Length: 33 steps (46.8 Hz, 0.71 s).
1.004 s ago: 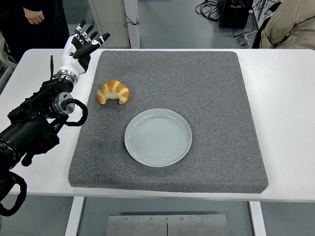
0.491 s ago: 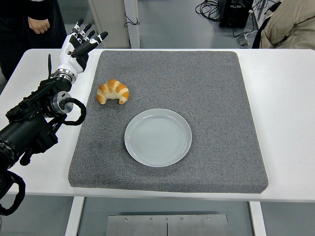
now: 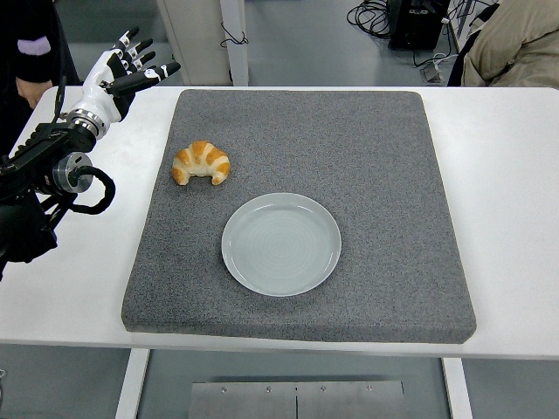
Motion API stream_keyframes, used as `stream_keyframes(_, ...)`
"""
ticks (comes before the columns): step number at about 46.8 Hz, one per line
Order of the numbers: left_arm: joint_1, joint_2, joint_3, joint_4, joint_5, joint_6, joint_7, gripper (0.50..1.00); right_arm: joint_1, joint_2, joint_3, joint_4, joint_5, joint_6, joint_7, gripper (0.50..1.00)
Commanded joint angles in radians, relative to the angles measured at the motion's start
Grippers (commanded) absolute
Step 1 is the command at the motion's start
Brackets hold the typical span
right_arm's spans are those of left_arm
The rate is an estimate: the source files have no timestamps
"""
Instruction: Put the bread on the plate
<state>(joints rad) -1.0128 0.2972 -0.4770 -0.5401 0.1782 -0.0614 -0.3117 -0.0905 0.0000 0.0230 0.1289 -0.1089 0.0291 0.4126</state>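
Note:
A golden croissant lies on the left part of the grey mat. The pale round plate sits near the mat's middle front, to the right of and nearer than the croissant, with nothing on it. My left hand is up at the far left, off the mat and well away from the croissant, its fingers spread and holding nothing. The right arm does not show.
The mat covers most of the white table. A person in dark clothes stands at the top left, a beige cloth is draped at the top right. Cables lie on the floor beyond the table.
My left arm has pulled back to the left and away from the mat, the hand moving left and slightly farther up. Croissant and plate have not moved.

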Motion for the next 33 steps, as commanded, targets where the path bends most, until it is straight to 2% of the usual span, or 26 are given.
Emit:
stream_keyframes(1, -0.007, 0.036, 0.027, -0.037, 0.046, 0.0, 0.006, 0.971, 0.0, 0.0, 0.0, 0.0, 0.0, -0.001, 0.0, 1.0)
stream_keyframes(10, -0.016, 0.106, 0.051, -0.153, 0.233, 0.0, 0.009, 0.971, 0.0, 0.0, 0.0, 0.0, 0.0, -0.001, 0.0, 1.0)
stream_keyframes(17, -0.018, 0.132, 0.051, -0.207, 0.388, 0.0, 0.039, 0.971, 0.0, 0.0, 0.0, 0.0, 0.0, 0.0, 0.0, 1.0)
stream_keyframes(25, -0.018, 0.178, 0.052, -0.28, 0.581, -0.006, 0.04, 0.971, 0.0, 0.0, 0.0, 0.0, 0.0, -0.001, 0.0, 1.0)
stream_keyframes(33, -0.043, 0.232, 0.135, -0.359, 0.725, -0.006, 0.042, 0.971, 0.0, 0.0, 0.0, 0.0, 0.0, 0.0, 0.0, 1.0)
